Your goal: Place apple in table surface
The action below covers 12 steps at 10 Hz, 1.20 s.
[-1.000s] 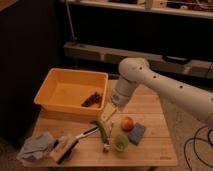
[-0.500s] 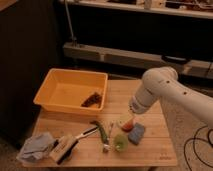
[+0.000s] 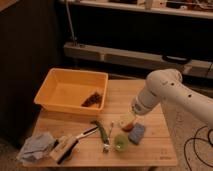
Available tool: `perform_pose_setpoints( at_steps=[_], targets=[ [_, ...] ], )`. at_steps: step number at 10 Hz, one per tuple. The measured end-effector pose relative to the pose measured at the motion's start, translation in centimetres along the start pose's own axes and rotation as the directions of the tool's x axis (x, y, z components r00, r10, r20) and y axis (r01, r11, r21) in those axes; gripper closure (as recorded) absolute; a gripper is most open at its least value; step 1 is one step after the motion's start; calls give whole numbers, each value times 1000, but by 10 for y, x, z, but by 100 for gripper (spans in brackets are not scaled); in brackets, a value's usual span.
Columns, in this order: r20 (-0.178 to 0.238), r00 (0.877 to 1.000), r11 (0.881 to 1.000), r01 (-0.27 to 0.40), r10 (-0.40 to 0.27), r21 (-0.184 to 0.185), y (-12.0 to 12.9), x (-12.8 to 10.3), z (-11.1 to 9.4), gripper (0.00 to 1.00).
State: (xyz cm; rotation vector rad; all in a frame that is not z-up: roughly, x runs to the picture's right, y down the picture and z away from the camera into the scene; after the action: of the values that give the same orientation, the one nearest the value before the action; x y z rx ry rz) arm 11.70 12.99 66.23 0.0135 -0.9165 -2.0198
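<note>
The gripper (image 3: 128,119) is held low over the right half of the worktop (image 3: 156,149), at the end of the white arm (image 3: 159,92) that reaches in from the right; whether it is clamped on the apple or parted from it cannot be told, as it is hidden by the wrist. The apple (image 3: 128,127) is seen directly beneath the gripper, on the planks, close against the left edge of the blue sponge (image 3: 137,133).

The step in hand is judged to be the reach down to grasp the apple; it would be done well if the gripper were lowered until it is fully around the apple, and closed only then, so that the round fruit is not nudged into a roll.

Little free room is left around the spot; the sponge lies just to the right, a green round thing (image 3: 120,142) just in front, and a long green pod (image 3: 101,131) with a utensil (image 3: 107,140) to the left; any of these could be knocked by a sideways approach. Further off, a brush (image 3: 65,148) and a cloth (image 3: 36,146) lie at the front left corner; the yellow tub (image 3: 55,86) stands at the back left, well apart.
</note>
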Motion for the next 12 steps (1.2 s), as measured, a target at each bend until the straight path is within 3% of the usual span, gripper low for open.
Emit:
perform_pose_setpoints(
  at_steps=[6,7,9,10,11,12],
  targets=[
    [0,1000,1000,2,-2,1,0,1,0,20],
    [-11,1000,1000,16,-16,-13,0,4,-1,20],
    [-114,988,992,90,-100,-86,3,16,-1,20],
    [-192,968,982,139,-162,-128,8,18,2,20],
    [-234,952,974,162,-196,-159,11,23,7,20],
    [-231,949,966,173,-215,-190,16,31,13,20]
  ],
)
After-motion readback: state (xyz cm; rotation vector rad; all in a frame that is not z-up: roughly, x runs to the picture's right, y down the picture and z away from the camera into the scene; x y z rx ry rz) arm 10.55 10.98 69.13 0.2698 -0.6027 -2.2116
